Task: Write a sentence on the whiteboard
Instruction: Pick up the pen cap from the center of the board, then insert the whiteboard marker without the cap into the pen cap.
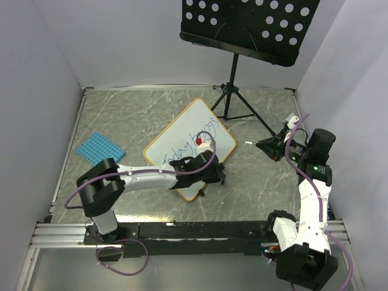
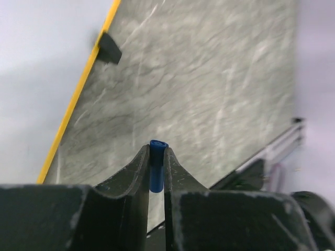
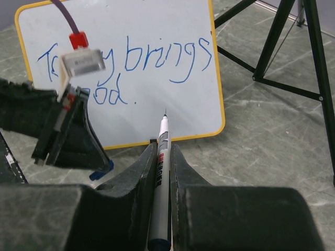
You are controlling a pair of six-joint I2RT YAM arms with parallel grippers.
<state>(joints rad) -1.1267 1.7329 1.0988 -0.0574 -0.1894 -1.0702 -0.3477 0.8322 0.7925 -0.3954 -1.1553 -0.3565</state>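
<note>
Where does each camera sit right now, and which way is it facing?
Top external: above and behind the bases, looking down on the table and whiteboard; both arms show.
Left wrist: on the left arm, looking past the left gripper, shut on a blue cap, along the whiteboard's edge.
Right wrist: on the right arm, facing the sentence; the right gripper holds a marker.
Shared: right wrist and top both show the left gripper at the whiteboard.

Black perforated music stand [image 1: 248, 27] on tripod legs [image 1: 233, 103], far right of grey marbled table [image 1: 133, 115]; blue studded square mat [image 1: 100, 150] flat near left edge; aluminium rail [image 1: 60, 233] along near edge.
</note>
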